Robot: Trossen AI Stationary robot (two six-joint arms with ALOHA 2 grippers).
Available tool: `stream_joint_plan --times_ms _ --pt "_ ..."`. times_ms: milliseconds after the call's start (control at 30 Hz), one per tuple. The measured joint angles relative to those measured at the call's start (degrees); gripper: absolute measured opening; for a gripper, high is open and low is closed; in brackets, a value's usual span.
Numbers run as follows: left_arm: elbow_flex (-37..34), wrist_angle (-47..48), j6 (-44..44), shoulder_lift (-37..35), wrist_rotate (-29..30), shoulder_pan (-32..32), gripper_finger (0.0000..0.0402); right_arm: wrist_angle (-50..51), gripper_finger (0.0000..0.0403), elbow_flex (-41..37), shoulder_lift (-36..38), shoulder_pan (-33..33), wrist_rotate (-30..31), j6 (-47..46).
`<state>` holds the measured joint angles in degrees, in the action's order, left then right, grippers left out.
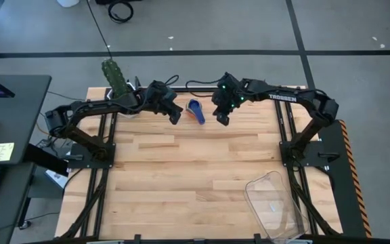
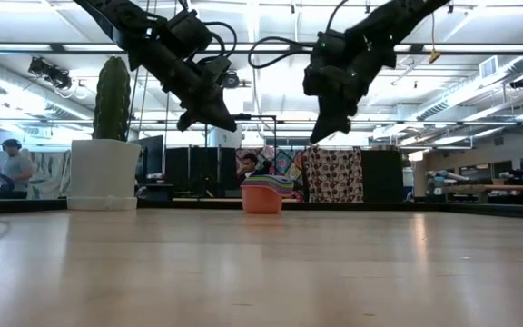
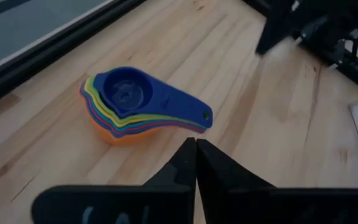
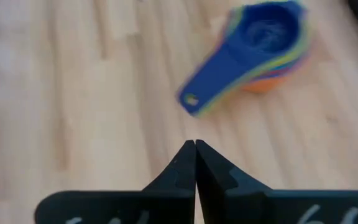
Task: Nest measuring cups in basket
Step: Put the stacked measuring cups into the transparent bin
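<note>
Open-plan lab: exposed ceiling ducts, desks.

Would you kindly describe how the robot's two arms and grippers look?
Both arms are dark, jointed, with black cables looping off them. The right arm carries white TROSSEN lettering and small green lights. The left gripper and right gripper each have two black, pointed fingers.
</note>
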<state>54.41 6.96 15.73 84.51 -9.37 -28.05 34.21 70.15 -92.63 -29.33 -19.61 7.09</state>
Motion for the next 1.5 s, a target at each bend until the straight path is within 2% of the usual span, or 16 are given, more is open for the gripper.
stream_joint_plan --times_ms 100,300,533,1067,1333,1500 --pt "0.0 1.52 0.02 0.0 0.0 0.0 0.0013 2.63 0.0008 1.34 0.45 0.03 3.82 0.85" --pt "-0.02 2.88 0.36 0.02 -2.61 0.45 0.0013 2.52 0.0014 1.47 0.41 0.06 3.5 -0.29" --pt "-0.02 2.88 -0.33 0.02 -3.98 1.07 0.0013 0.6 0.0063 1.47 0.38 0.06 4.04 -0.79" --pt "-0.02 2.93 -0.31 0.02 -3.82 1.01 0.0014 -4.63 0.0176 1.47 0.36 0.51 5.44 6.62" --pt "-0.02 2.94 -0.28 0.02 -3.82 1.01 0.0014 -8.41 0.0181 1.47 0.32 0.49 4.83 6.2" --pt "-0.04 2.93 -0.28 0.04 -3.82 1.01 0.0014 -9.9 0.0182 1.47 0.32 0.49 4.98 1.86"
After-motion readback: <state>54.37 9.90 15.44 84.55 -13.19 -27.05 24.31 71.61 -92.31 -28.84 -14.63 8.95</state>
